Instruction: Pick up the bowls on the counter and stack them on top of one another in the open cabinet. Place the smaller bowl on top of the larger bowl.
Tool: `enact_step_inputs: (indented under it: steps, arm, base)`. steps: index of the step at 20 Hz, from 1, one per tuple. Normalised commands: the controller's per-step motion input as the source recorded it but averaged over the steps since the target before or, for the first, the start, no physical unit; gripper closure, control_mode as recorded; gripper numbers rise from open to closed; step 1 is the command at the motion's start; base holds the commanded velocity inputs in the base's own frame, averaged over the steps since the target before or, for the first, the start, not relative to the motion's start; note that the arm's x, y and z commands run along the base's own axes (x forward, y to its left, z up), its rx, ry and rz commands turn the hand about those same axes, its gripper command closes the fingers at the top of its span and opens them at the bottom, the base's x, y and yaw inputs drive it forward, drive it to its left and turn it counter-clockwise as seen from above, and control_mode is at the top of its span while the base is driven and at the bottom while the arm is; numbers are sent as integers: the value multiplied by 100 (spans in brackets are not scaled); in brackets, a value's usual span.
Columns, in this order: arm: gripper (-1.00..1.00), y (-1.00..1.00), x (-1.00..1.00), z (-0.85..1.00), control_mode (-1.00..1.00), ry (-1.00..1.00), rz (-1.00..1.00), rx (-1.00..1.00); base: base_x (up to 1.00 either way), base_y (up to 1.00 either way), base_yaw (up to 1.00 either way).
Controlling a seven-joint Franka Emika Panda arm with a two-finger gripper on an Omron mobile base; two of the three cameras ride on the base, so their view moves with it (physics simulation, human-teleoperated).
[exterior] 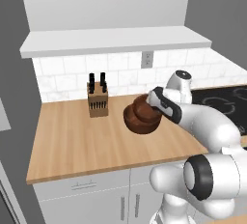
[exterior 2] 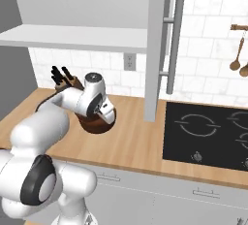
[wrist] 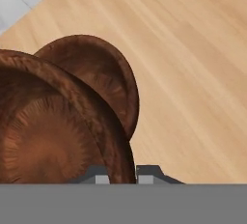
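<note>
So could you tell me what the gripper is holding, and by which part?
The gripper has the smaller bowl by its rim, one finger either side.

Smaller bowl (wrist: 43,136) cut off by left edge in hand view, hides part of larger bowl (wrist: 103,78). Pincer (wrist: 123,175) tips barely visible, straddling rim. Arm covers bowls in right base view.

The dark reddish-brown smaller bowl (wrist: 48,131) hangs tilted above the counter (exterior: 72,141), the larger bowl (wrist: 103,76) beneath it.
</note>
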Motion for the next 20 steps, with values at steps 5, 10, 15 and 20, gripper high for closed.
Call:
enact_step_inputs:
  steps: [5, 10, 15, 20]
  arm:
    - [100, 26, 26, -5, -100, 0, 0, 0]
    - [100, 7, 23, -17, -100, 0, 0, 0]
    - [100, -7, 8, -27, -100, 0, 0, 0]
    - [100, 0, 16, -15, -100, 0, 0, 0]
  base:
    - [0, 0, 0]
    - [0, 0, 0]
    - [0, 0, 0]
    - [0, 0, 0]
